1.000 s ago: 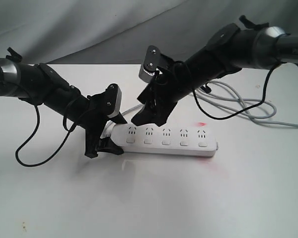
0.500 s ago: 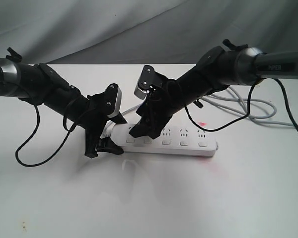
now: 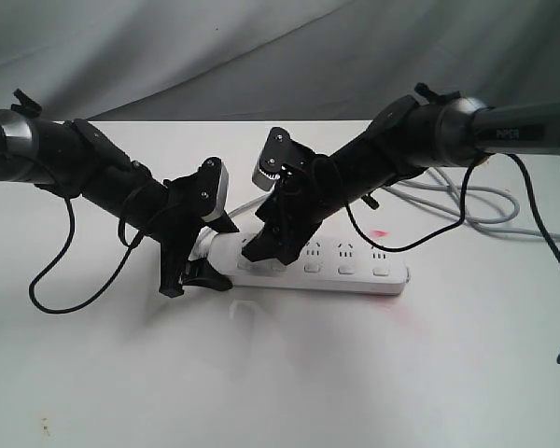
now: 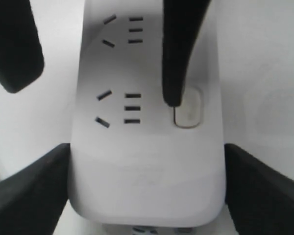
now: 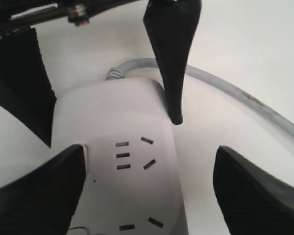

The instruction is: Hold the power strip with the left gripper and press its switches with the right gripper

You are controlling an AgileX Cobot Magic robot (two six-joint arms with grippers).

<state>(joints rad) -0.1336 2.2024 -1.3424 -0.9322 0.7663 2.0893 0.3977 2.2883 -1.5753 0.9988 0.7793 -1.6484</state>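
The white power strip (image 3: 350,261) lies flat on the table, sockets up. My left gripper (image 3: 205,254) is shut on its rounded left end (image 4: 147,166), one black finger against each long side. My right gripper (image 3: 267,250) hangs open over the same end of the strip (image 5: 117,117). In the left wrist view one pointed tip of its fingers (image 4: 174,95) touches the edge of the first of the switches (image 4: 188,110). Its other finger (image 4: 14,49) stands off beyond the strip's far side. The remaining switches (image 3: 345,270) run in a row to the right, uncovered.
The grey cord (image 3: 467,201) leaves the strip's left end (image 5: 235,93) and loops in coils at the back right of the white table (image 3: 280,373). A red glow (image 3: 380,231) shows on the table by the strip's right end. Grey cloth hangs behind.
My right arm has swung down and to the left, bringing its open jaws from above the strip onto its left end. The left gripper and the strip have not moved.
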